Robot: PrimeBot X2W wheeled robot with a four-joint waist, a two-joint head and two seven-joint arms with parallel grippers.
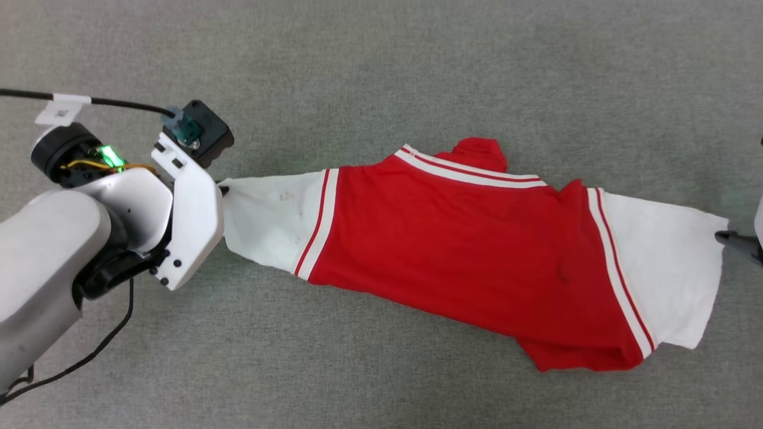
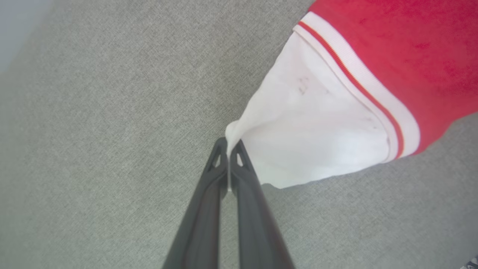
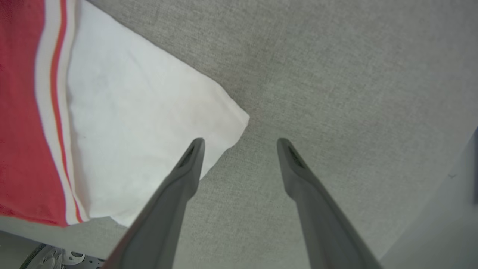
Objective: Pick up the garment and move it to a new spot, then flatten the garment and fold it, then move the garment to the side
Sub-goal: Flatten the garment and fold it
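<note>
Our left arm (image 1: 53, 250) is closest in the head view, and our left gripper (image 1: 223, 190) pinches the tip of one white sleeve (image 1: 268, 220). We see the garment (image 1: 453, 238) stretched across the middle of the gray surface (image 1: 381, 59). Our right gripper (image 1: 736, 241) sits just beside the other sleeve (image 1: 661, 268). From the left wrist, our fingers (image 2: 211, 194) are squeezed together on the sleeve's edge. From the right wrist, our fingers (image 3: 179, 179) stand wide apart, one over the sleeve corner, holding nothing.
</note>
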